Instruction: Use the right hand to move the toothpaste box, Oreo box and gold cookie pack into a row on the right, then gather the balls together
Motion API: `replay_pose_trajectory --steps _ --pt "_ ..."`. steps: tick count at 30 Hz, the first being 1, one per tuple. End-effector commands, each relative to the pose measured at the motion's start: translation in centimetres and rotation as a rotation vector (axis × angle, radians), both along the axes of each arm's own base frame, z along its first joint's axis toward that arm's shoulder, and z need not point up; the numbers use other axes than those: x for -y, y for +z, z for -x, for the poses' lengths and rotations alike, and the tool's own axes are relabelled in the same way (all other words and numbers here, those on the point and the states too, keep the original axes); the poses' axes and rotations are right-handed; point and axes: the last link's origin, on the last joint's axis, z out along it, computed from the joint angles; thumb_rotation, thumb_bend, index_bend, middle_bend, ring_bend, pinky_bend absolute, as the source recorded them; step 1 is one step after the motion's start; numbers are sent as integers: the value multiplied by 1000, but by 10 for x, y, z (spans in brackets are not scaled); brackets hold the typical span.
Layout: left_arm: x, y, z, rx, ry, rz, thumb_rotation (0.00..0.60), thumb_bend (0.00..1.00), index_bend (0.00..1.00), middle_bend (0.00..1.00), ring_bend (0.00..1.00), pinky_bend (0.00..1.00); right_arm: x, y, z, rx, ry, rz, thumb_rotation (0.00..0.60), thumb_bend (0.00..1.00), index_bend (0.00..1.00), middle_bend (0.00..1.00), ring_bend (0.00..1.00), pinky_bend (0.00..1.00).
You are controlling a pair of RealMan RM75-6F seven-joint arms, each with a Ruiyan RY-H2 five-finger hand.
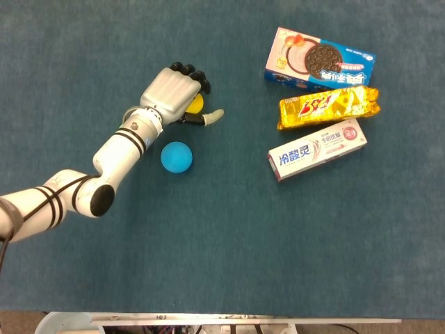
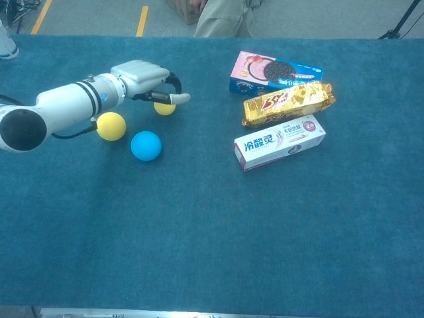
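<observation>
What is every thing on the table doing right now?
Left hand: fingers curled over the small yellow ball.
Small yellow ball: on the table, under the hand.
Big yellow ball: lying free.
Blue ball: lying free.
Oreo box, gold cookie pack, toothpaste box: flat, in a row.

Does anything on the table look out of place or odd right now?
Nothing looks damaged or spilled. The Oreo box, cookie pack and toothpaste box lie side by side in a slightly tilted row. One oddity: the left hand is over the small yellow ball, though the task names the right.
</observation>
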Motion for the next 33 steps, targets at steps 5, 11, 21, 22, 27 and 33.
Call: replay_pose_trajectory --steps 5,11,21,22,27,33 --pt "0 -4 3 -24 6 1 0 206 261 185 111 128 0 -1 1 1 -3 -1 600 271 346 437 350 532" --pt "6 3 6 -40 -10 12 0 207 261 187 111 128 0 -1 1 2 -4 1 600 271 347 437 350 532" --pt "16 15 16 -64 -3 24 0 206 261 199 111 128 -2 0 0 5 2 4 600 271 347 436 350 532" --pt "17 18 17 -68 -5 26 0 207 262 199 111 128 -2 0 -1 5 4 5 600 271 347 437 350 532" --pt "27 27 21 -79 -3 42 0 206 266 204 112 128 -3 1 -3 10 11 7 600 271 346 436 350 532" --pt "39 39 25 -85 -4 52 0 206 266 206 116 128 -6 2 -7 13 22 9 600 270 346 436 350 532"
